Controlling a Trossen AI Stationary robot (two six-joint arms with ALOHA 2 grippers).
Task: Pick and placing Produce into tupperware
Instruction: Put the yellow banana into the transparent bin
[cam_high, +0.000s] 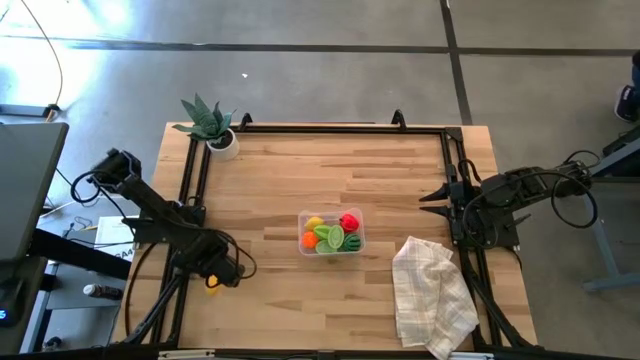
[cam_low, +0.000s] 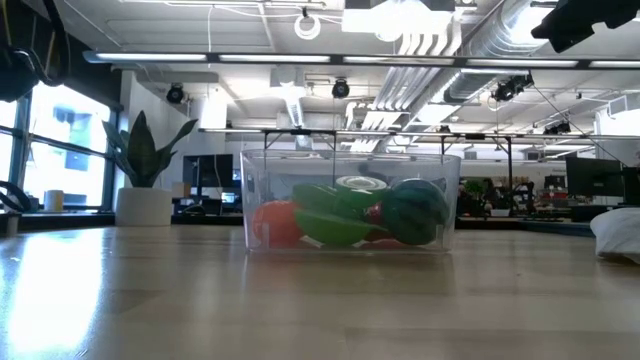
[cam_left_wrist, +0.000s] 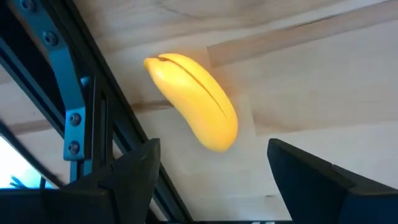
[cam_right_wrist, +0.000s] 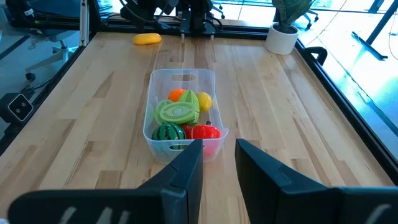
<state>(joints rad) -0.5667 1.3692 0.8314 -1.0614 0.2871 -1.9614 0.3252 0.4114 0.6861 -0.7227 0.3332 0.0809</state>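
Nearest the front edge, over by the left rail, the left gripper (cam_high: 212, 277) hangs above the yellow banana (cam_left_wrist: 194, 109) with its fingers spread wide and nothing between them; the banana lies loose on the wooden surface (cam_high: 300, 180), just beside the black frame rail (cam_left_wrist: 93, 93). A white checked cloth (cam_high: 432, 293) sits crumpled near the front right corner. Toward the middle stands the clear tupperware (cam_right_wrist: 183, 79), already holding an orange (cam_right_wrist: 176, 94), a lemon (cam_right_wrist: 204, 101), a green slice (cam_right_wrist: 176, 112), a striped watermelon (cam_right_wrist: 168, 132) and a red pepper (cam_right_wrist: 202, 132). The right gripper (cam_right_wrist: 219, 155) waits at the right side, fingers only narrowly apart and empty, aimed at the container. At the far left corner is a potted plant (cam_high: 212, 124)
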